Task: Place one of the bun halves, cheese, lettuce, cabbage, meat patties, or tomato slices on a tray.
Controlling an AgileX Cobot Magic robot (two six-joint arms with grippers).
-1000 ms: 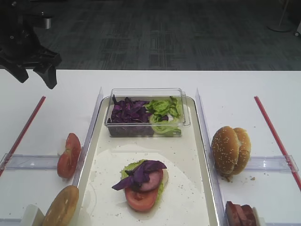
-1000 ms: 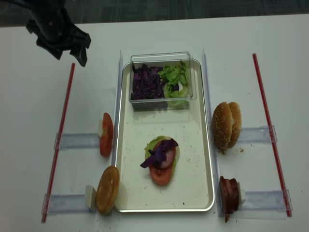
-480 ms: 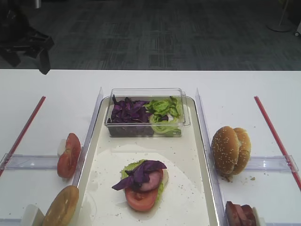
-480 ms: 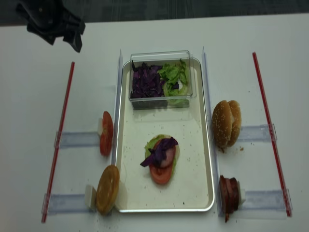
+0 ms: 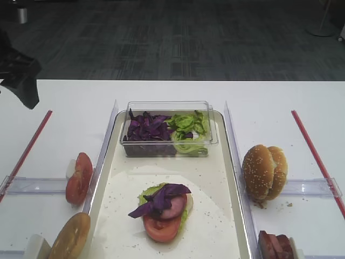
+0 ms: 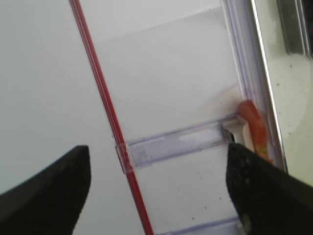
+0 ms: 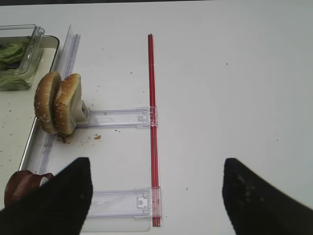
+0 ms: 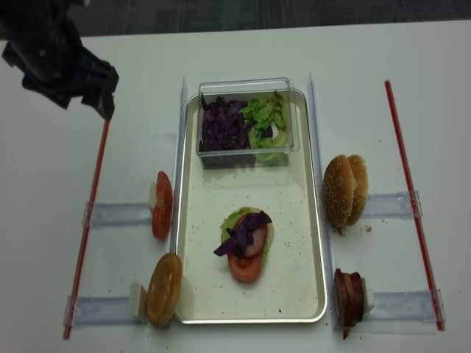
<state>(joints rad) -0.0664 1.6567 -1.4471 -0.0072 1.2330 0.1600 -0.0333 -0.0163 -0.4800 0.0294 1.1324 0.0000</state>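
Possibly toppling the upright tomato slices with the wide, empty left fingers, or knocking the loose stack on the tray

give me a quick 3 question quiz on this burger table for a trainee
1. True or false: the stack on the tray already has a bun on top.
2. Which sits in the clear box next to the lettuce? A) tomato slices B) cabbage C) cheese
3. Fill in: the sesame bun halves stand on the ______ side of the tray in the overhead view, outside it.

Key
1. False: purple cabbage is the top layer, over a pink slice, a tomato slice and lettuce.
2. B: the cabbage fills the box's left half.
3. Right: they stand on edge in a clear holder, with the meat patties nearer the camera.
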